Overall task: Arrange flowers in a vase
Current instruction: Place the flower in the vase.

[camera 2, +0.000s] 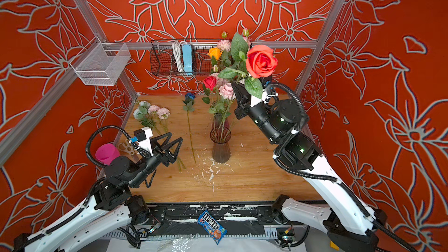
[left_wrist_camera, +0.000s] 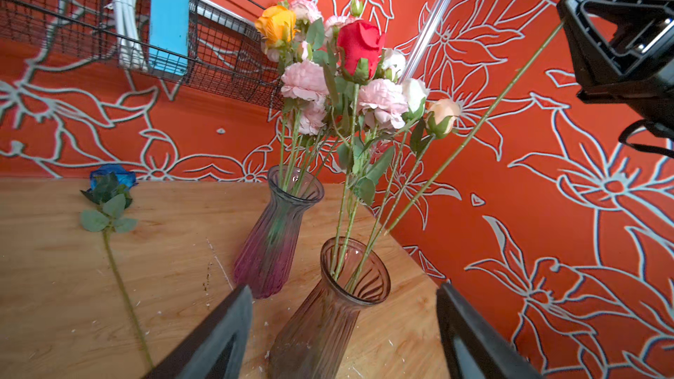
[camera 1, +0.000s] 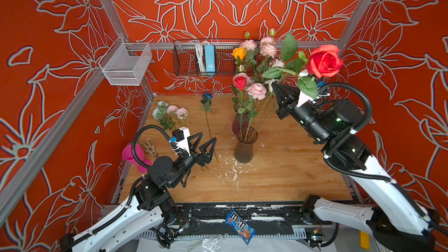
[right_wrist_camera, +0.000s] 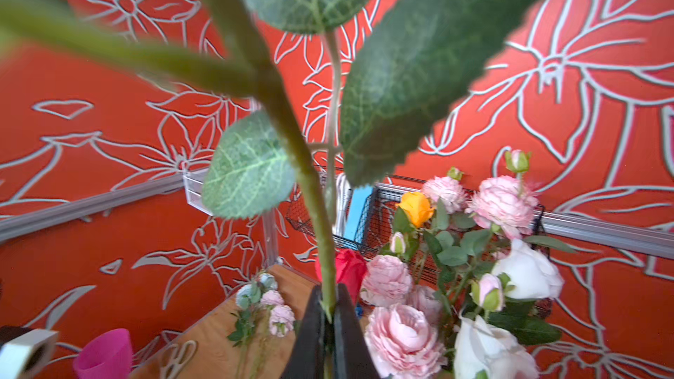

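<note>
The right gripper (right_wrist_camera: 329, 306) is clenched on the stem (right_wrist_camera: 310, 184) of a big red rose (camera 1: 324, 61). The right wrist view shows the pinch low in the frame but not the bloom, which both top views show at upper right. The left gripper (camera 1: 208, 137) is released and empty, left of the brown vase (camera 1: 244, 150). Only the left wrist view shows the stem's lower end just beside that vase's rim, and the purple vase (left_wrist_camera: 271, 238) unhidden. A blue rose (camera 1: 207, 96) lies on the table (camera 1: 291, 178).

Red rose (camera 1: 324, 60) (leaves green), ribbed vase (camera 1: 244, 147)
</note>
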Available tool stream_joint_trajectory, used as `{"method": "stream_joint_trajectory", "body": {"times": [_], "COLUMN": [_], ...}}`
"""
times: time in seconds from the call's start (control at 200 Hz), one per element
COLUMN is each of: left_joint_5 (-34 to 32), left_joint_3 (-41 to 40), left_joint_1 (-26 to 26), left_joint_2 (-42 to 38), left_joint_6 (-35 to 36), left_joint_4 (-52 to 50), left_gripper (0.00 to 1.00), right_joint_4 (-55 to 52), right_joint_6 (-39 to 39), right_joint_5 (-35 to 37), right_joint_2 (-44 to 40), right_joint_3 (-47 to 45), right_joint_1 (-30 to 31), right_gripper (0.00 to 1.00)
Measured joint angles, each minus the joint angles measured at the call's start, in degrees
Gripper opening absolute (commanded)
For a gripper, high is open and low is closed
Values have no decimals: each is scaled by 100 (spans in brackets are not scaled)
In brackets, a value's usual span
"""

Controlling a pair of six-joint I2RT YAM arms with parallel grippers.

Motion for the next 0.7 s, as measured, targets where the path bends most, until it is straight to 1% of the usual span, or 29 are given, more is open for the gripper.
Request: {"method": "stream_joint_trajectory", "body": {"times": [0.105,0.225,0.405,0.445,0.51,0.545,0.595,0.7], "left_joint_5": [-181,-328,-520,-546,-581,-595,-605,-605], "left_joint_3": [-199,-505,-654,-654,-651,-651,-651,-651], "left_joint_1": [0,0,0,0,0,0,0,0], "left_joint_2": [-127,-308,-540,-557,-553,-535,-485,-310], "left_joint_6": [-122,-232,-291,-297,-299,-304,-317,-345], "left_joint_4": [-125,-225,-411,-426,-463,-483,-481,-468], "left_gripper": [79,79,81,81,81,81,81,81], "right_joint_4": [2,-44,-94,-136,-269,-348,-498,-817], "right_joint_6": [-173,-199,48,151,330,446,581,804], "right_joint_5": [232,313,332,330,330,330,330,339], "right_joint_2": [363,745,614,564,501,479,461,428], "right_joint_3": [-2,-114,-929,-1106,-1311,-1392,-1453,-1480], "right_joint_1": [0,0,0,0,0,0,0,0], "right_gripper": [0,0,0,8,30,38,42,46]}}
